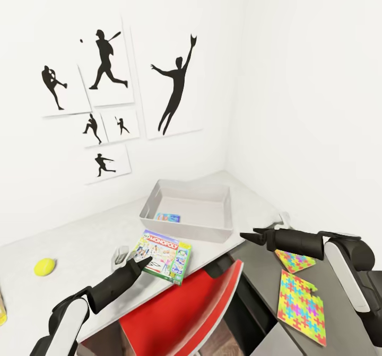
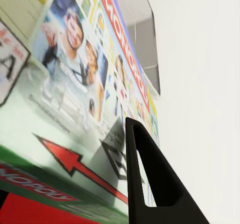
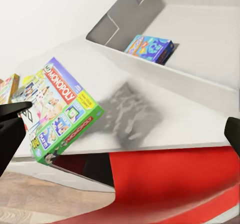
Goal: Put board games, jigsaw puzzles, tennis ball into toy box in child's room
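A red chair [image 1: 180,308] sits at the frame's lower middle, tucked against the white table [image 1: 79,250], with a strip of wood floor [image 3: 45,204] showing beneath it and white walls [image 1: 297,80] above.

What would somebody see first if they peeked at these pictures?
Probably the colourful Monopoly game box at the white table's front edge, with the left gripper's black fingers at it. Next, the bright red chair below, and the black silhouette athlete pictures on the white wall above the light grey toy box.
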You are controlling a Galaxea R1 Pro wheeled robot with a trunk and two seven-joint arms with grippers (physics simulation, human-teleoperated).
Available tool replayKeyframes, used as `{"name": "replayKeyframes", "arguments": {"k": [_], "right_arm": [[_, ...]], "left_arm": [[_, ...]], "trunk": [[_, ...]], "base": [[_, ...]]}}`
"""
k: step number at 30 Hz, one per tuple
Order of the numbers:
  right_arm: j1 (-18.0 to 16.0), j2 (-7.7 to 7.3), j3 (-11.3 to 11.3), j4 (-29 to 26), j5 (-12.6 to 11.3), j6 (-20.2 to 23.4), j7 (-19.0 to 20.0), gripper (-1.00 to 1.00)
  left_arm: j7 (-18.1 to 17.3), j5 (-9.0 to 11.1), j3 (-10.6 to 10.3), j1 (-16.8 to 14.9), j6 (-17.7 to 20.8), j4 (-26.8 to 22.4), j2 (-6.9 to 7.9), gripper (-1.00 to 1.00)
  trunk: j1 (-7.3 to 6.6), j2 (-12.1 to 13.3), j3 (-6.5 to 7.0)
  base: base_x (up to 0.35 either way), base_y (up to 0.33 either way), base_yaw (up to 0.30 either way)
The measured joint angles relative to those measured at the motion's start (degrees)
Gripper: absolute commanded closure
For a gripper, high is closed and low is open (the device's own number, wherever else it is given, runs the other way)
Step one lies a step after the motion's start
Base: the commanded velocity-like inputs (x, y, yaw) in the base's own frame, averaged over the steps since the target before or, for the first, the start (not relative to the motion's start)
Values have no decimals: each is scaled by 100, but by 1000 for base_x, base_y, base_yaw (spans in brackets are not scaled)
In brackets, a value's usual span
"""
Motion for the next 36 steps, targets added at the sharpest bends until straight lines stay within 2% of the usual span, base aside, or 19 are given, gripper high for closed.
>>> {"name": "replayKeyframes", "arguments": {"k": [21,36], "right_arm": [[-7,-1,-28,0,-1,23,5,-100],[-18,0,-57,1,0,31,3,-100]], "left_arm": [[6,13,8,0,-3,0,-1,100],[9,-7,4,-7,-6,-1,-2,100]], "trunk": [[1,0,0],[1,0,0]], "base": [[24,1,9],[23,0,180]]}}
